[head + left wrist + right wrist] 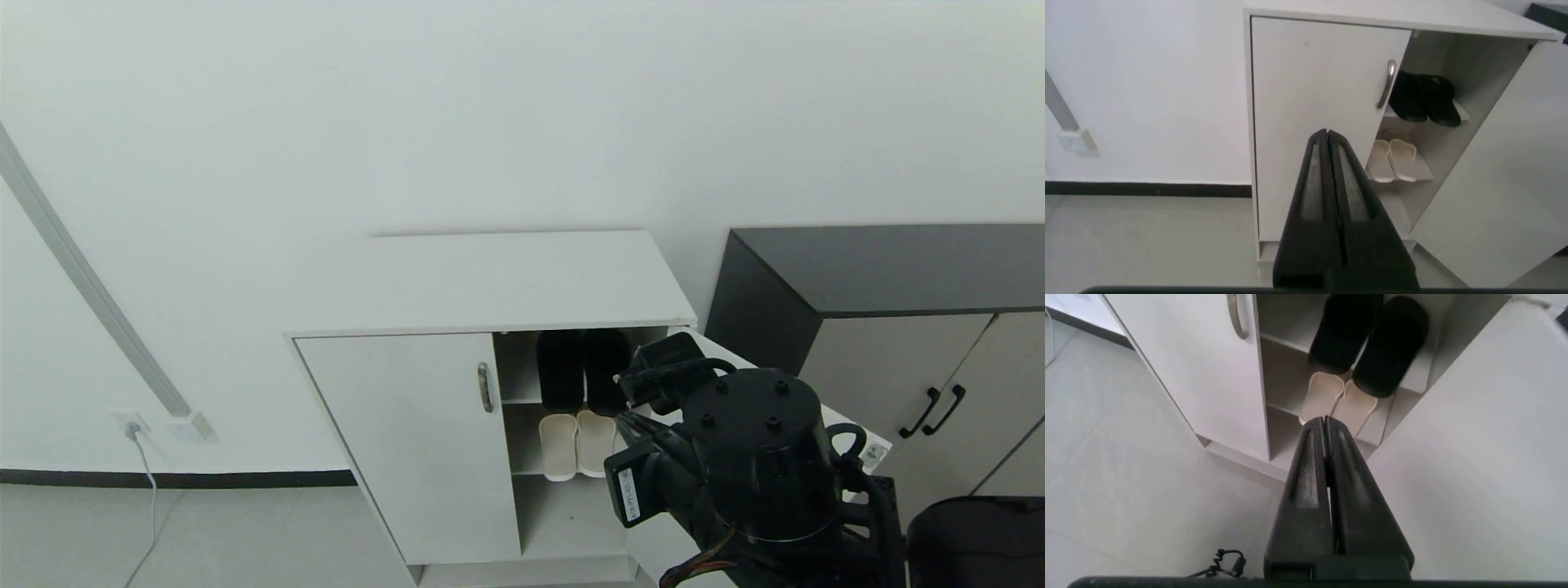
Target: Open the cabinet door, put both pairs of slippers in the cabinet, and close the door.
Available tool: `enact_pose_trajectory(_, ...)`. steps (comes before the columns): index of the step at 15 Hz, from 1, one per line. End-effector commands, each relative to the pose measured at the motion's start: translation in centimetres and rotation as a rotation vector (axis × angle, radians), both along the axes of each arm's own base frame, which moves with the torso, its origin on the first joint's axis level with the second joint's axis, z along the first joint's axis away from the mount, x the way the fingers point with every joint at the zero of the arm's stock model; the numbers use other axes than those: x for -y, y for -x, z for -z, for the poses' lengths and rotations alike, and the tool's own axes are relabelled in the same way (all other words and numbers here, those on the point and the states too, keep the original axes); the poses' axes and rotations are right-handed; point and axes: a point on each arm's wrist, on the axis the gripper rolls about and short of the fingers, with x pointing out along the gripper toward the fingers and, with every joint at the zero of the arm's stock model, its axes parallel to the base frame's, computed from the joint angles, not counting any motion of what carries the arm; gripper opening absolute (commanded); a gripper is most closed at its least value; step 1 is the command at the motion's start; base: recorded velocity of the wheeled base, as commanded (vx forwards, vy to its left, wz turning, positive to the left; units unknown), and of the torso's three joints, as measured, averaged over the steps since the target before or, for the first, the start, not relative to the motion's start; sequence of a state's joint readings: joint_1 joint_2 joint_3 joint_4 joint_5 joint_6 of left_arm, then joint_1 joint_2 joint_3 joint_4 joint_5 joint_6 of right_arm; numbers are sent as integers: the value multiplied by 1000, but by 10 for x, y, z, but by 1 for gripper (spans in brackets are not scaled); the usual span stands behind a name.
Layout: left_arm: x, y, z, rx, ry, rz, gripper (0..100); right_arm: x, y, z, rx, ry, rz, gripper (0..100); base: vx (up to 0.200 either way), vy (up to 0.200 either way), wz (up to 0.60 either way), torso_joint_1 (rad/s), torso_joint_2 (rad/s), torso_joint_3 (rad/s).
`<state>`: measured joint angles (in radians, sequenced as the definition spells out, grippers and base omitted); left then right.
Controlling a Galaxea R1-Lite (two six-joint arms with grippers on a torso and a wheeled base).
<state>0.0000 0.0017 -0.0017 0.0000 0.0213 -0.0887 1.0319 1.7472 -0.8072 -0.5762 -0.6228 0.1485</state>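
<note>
The white cabinet (498, 282) stands against the wall with its left door (408, 441) closed and its right door (718, 347) swung open toward me. A black pair of slippers (581, 371) lies on the upper shelf, and a cream pair of slippers (575, 441) on the shelf below. My right gripper (1325, 420) is shut and holds nothing, hovering in front of the open compartment with the black slippers (1372, 335) and cream slippers (1335, 396) beyond it. My left gripper (1328, 135) is shut and holds nothing, facing the closed left door (1315, 106).
A metal handle (485, 387) runs along the left door's inner edge. A dark-topped cabinet (882, 269) stands to the right, close behind the open door. A wall socket (131, 425) with a cable is at the lower left, above bare floor.
</note>
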Motion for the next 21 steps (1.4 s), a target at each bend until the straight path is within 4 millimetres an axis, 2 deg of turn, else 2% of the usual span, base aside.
enact_pose_trajectory(1,0,0,0,0,0,-2,0,-1,0,1,-1,1,0,0,0,0,0,251,-583,-334)
enact_pose_trajectory(12,0,0,0,-2,0,0,0,-2,-2,4,-7,12,1,0,0,0,0,211,-458,-249)
enact_pose_trajectory(18,0,0,0,-1,2,0,0,-1,-2,4,-10,9,-8,0,0,0,0,9,-16,-8)
enact_pose_trajectory(21,0,0,0,-1,2,0,0,-1,-2,4,-16,4,-26,0,0,0,-600,-1,-1,1)
